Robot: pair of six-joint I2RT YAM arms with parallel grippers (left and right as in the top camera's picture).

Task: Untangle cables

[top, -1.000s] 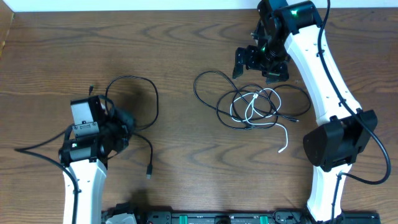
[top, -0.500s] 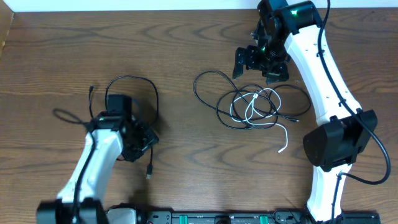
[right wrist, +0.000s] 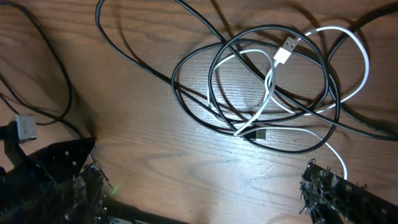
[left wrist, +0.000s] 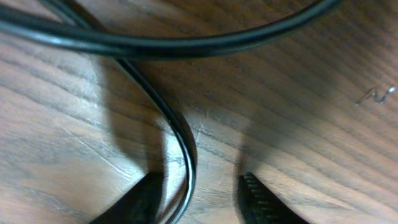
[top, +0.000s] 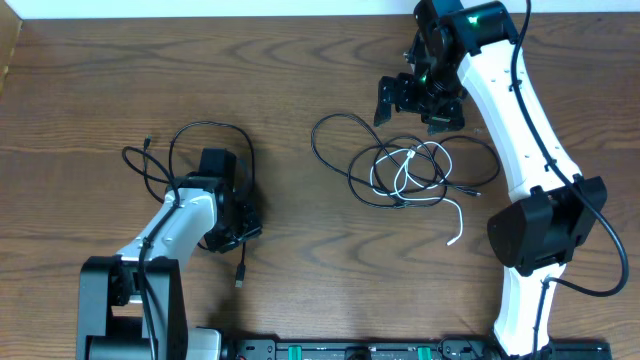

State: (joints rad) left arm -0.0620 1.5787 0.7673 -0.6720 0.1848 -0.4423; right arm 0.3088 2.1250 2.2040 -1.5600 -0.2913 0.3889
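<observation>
Bare table (top: pixel 282 120) separates cable tangle (top: pixel 405 172) (right) from black loop (top: pixel 249 152).

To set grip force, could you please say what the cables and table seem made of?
White cable: smooth plastic-looking jacket, slight sheen. Black cable: rubbery or plastic jacket, glossy highlight along it. Table: wood or wood-look laminate, matte, visible grain.

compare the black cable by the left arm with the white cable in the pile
The black cable lies alone; the white cable is woven into a tangle of other black cables. The black cable runs through the gap of the open left pincer; the white cable is untouched, the open right pincer held clear of it. Both lie slack on the wooden table.
</observation>
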